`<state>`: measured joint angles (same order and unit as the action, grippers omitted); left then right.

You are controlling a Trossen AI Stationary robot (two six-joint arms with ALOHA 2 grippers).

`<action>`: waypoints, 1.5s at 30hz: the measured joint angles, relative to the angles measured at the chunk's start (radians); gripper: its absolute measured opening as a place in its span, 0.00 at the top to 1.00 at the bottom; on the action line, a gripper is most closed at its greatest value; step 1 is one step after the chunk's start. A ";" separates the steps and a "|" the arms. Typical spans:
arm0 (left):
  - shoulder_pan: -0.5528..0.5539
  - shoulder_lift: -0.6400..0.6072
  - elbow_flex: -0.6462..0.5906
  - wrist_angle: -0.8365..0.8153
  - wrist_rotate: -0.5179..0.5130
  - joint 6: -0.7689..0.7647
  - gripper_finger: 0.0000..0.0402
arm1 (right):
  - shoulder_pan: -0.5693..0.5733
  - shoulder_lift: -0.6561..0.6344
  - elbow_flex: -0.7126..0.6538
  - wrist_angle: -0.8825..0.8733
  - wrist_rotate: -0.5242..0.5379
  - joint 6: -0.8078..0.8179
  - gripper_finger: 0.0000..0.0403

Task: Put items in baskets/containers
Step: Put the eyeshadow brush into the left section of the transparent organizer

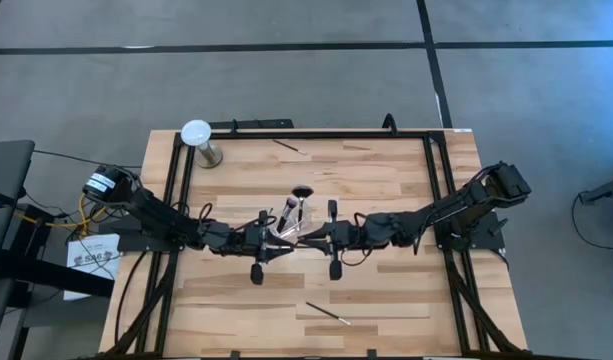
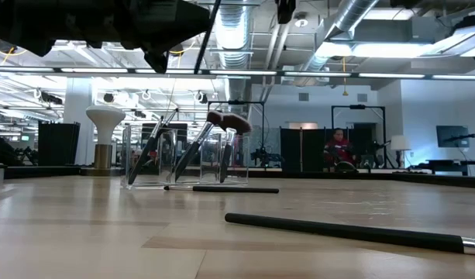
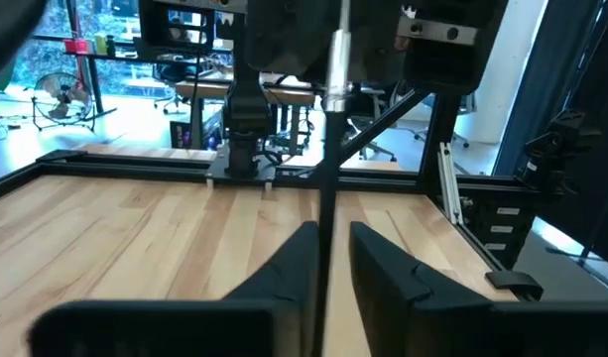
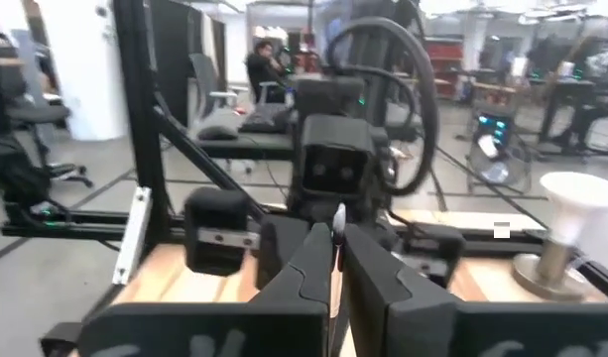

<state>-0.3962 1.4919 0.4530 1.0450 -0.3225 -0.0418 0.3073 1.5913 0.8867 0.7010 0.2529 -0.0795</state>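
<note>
The clear cup [image 1: 289, 226] [image 2: 222, 163] stands mid-table with several brushes leaning in it, among them the black fan head [image 1: 302, 190] [image 2: 233, 122]. Both arms meet just above it. My right gripper [image 1: 312, 238] [image 4: 337, 243] is shut on one thin brush [image 3: 328, 159], which has a dark handle and a silver ferrule. My left gripper [image 1: 279, 240] [image 3: 333, 258] is narrowly open, its fingers on either side of that brush's handle. Three more brushes lie flat on the table [image 1: 328, 313] [image 1: 288, 147]. My right gripper pinches the brush between its two fingers near its upper end, whose pale tip [image 4: 337, 214] pokes just above the fingers. The fingers come level from the table's right side and lie across it. The brush hangs roughly upright below them, lifted clear. My left gripper: the handle [image 3: 321, 248] runs close along one finger [image 3: 299, 268]; I cannot tell whether they touch.
A white-domed stand [image 1: 198, 140] [image 2: 105, 136] [image 4: 566, 213] is at the far left corner. One loose brush [image 2: 345, 230] lies near the near edge, another [image 2: 222, 188] just in front of the cup, a third near the far edge. A black frame edges the table. A person sits far behind [image 2: 338, 147].
</note>
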 joint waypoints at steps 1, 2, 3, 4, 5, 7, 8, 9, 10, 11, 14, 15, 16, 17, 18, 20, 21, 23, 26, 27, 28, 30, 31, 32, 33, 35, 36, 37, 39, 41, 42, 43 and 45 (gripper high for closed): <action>0.000 -0.004 0.000 -0.002 -0.002 0.000 0.83 | 0.000 0.000 0.000 -0.011 0.015 0.000 1.00; 0.000 -0.011 0.000 -0.002 -0.001 0.001 0.82 | 0.000 0.000 0.000 -0.028 0.028 0.000 1.00; 0.000 -0.018 0.000 0.000 -0.001 0.001 0.80 | 0.000 0.000 0.000 -0.046 0.033 0.001 1.00; 0.000 -0.027 0.000 0.001 0.000 0.002 0.79 | -0.001 0.000 0.000 -0.058 0.034 0.005 1.00; 0.000 -0.034 0.000 0.001 0.000 0.004 0.78 | -0.004 0.000 0.000 -0.062 0.035 0.014 1.00; 0.000 -0.044 0.000 0.004 0.000 0.007 0.76 | -0.009 0.006 0.000 -0.054 0.034 0.025 1.00; 0.000 -0.047 0.000 0.004 0.000 0.006 0.75 | -0.010 0.017 0.000 -0.038 0.035 0.026 1.00; 0.000 -0.047 0.000 0.006 0.000 0.007 0.75 | -0.010 0.029 0.000 -0.031 0.035 0.026 1.00; 0.000 -0.047 0.000 0.005 0.000 0.006 0.74 | -0.011 0.044 0.000 -0.013 0.034 0.026 1.00; 0.000 -0.046 0.000 0.004 0.000 0.004 0.74 | -0.015 0.062 0.000 0.022 0.034 0.026 1.00; -0.001 -0.042 0.000 -0.011 0.000 -0.021 0.73 | -0.025 0.118 0.012 0.075 0.022 0.027 1.00; -0.001 -0.042 -0.001 -0.026 0.000 -0.024 0.72 | -0.030 0.132 0.020 0.074 0.013 0.027 1.00; -0.002 -0.043 -0.001 -0.038 0.000 -0.026 0.71 | -0.033 0.142 0.027 0.071 0.008 0.027 1.00; -0.005 -0.044 -0.001 -0.047 -0.010 -0.027 0.70 | -0.035 0.147 0.033 0.066 0.007 0.030 1.00; -0.009 -0.044 -0.001 -0.058 -0.027 -0.026 0.69 | -0.035 0.148 0.035 0.060 0.007 0.033 1.00; -0.012 -0.044 0.000 -0.076 -0.086 -0.023 0.67 | -0.036 0.146 0.036 0.059 -0.005 0.038 1.00; -0.011 -0.044 0.000 -0.079 -0.110 -0.023 0.65 | -0.036 0.144 0.036 0.060 -0.011 0.043 1.00; -0.009 -0.044 0.000 -0.076 -0.123 -0.023 0.62 | -0.034 0.138 0.038 0.063 -0.015 0.046 1.00; -0.012 -0.045 0.000 -0.075 -0.115 -0.022 0.58 | -0.029 0.137 0.038 0.062 -0.017 0.046 1.00; -0.011 -0.046 0.000 -0.075 -0.116 -0.022 0.56 | -0.027 0.137 0.038 0.061 -0.018 0.046 1.00; -0.010 -0.046 0.000 -0.075 -0.119 -0.023 0.55 | -0.026 0.137 0.038 0.062 -0.018 0.046 1.00; -0.011 -0.046 0.000 -0.075 -0.120 -0.022 0.53 | -0.026 0.137 0.038 0.062 -0.018 0.046 1.00; -0.011 -0.046 0.000 -0.074 -0.118 -0.018 0.53 | -0.025 0.137 0.038 0.062 -0.018 0.046 1.00; -0.011 -0.046 0.000 -0.073 -0.117 -0.017 0.52 | -0.024 0.137 0.038 0.062 -0.018 0.046 1.00; -0.011 -0.046 0.000 -0.071 -0.118 -0.016 0.51 | -0.024 0.137 0.038 0.063 -0.018 0.046 1.00; -0.010 -0.046 0.000 -0.060 -0.119 -0.015 0.50 | -0.024 0.137 0.038 0.063 -0.018 0.047 1.00; -0.010 -0.046 0.000 -0.050 -0.119 -0.015 0.50 | -0.024 0.137 0.038 0.063 -0.018 0.047 1.00; -0.007 -0.046 0.000 -0.041 -0.118 -0.015 0.50 | -0.024 0.137 0.038 0.065 -0.018 0.047 1.00; -0.007 -0.046 0.000 -0.027 -0.107 -0.015 0.50 | -0.024 0.137 0.038 0.071 -0.018 0.047 1.00; -0.005 -0.046 0.000 -0.012 -0.079 -0.007 0.51 | -0.024 0.137 0.038 0.072 -0.018 0.047 1.00; -0.006 -0.046 0.000 -0.005 -0.069 0.005 0.51 | -0.024 0.137 0.038 0.072 -0.018 0.048 1.00; -0.006 -0.046 0.000 -0.001 -0.067 0.009 0.52 | -0.024 0.137 0.038 0.072 -0.018 0.053 1.00; -0.006 -0.046 0.000 0.005 -0.065 0.012 0.52 | -0.024 0.137 0.038 0.075 -0.018 0.054 1.00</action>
<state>-0.4023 1.4460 0.4530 1.0503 -0.3877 -0.0300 0.2836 1.7285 0.9245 0.7757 0.2351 -0.0257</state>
